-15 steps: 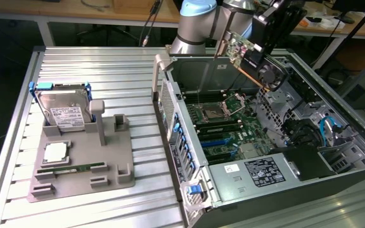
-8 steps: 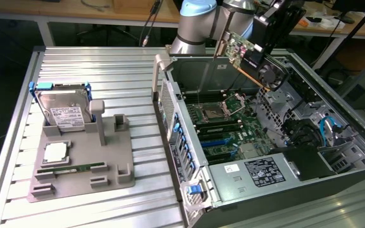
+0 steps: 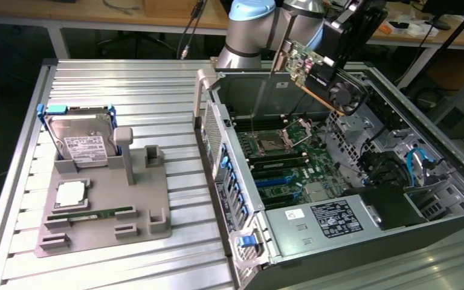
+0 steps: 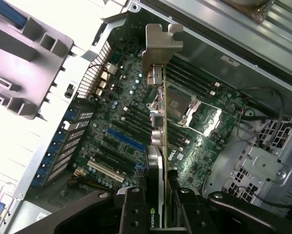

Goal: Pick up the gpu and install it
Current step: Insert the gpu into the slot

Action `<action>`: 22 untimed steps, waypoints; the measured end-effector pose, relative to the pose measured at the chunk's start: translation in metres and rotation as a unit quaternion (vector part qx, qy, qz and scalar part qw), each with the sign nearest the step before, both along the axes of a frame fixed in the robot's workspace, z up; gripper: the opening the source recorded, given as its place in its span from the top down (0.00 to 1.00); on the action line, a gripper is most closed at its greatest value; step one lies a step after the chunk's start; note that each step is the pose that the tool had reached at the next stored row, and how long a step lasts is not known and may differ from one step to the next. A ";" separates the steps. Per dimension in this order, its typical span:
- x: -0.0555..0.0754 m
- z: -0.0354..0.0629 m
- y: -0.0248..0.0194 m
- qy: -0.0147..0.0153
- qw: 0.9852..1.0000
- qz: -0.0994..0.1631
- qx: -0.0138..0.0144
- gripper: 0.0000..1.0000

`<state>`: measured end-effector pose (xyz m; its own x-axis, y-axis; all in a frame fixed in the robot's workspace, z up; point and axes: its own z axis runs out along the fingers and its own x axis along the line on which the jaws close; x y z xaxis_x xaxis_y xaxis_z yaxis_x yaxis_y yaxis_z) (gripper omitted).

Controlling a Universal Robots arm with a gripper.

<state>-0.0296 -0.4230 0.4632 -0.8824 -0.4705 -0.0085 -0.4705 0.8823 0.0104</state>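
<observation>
While my gripper (image 4: 158,197) is clamped on the gpu (image 4: 155,146), held above the open case (image 3: 280,90), the pick is done; seating it in a motherboard (image 4: 121,126) slot remains

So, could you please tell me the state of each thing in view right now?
gpu: lifted, held above the computer case, not seated.
gripper: shut on the gpu.
computer case: lying on its side, side open, motherboard exposed.
hard drive: resting on the grey fixture, untouched.
RAM stick: standing on edge in the grey fixture.
</observation>
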 end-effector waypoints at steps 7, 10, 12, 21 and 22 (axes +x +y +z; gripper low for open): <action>0.000 0.0000 0.0000 0.000 1.000 0.017 0.000 0.73; 0.000 0.0000 0.0000 0.000 1.000 0.025 0.000 0.73; 0.000 0.0000 0.0000 0.000 1.000 0.030 0.000 0.73; 0.000 0.0000 0.0000 0.000 0.999 0.053 0.000 0.73; 0.000 0.0000 0.0000 0.000 0.998 0.056 0.000 0.73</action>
